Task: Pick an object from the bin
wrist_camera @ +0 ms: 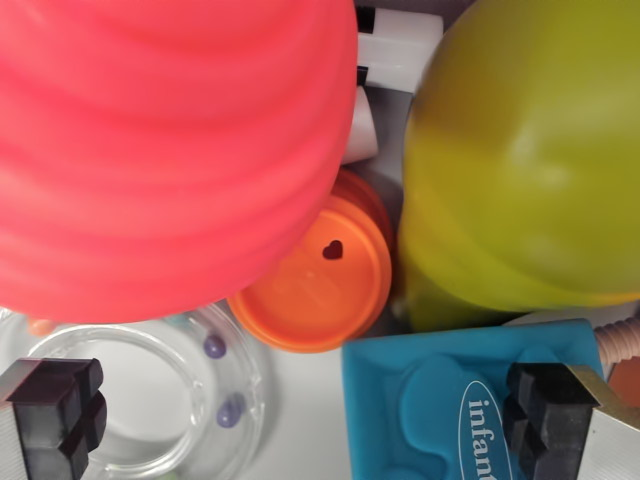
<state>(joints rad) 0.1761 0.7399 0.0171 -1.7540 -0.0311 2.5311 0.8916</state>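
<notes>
hand (300, 415) spread wide, holding nothing, low among pink ridged toy (160, 150), orange lid (320, 280) and blue block (440, 400); target unclear, grasp still pending.

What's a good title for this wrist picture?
Open fingers hover over a pink toy, green toy and orange lid.

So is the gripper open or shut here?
Open. The gripper has its two fingers far apart at the bottom corners, nothing held between them.
</notes>
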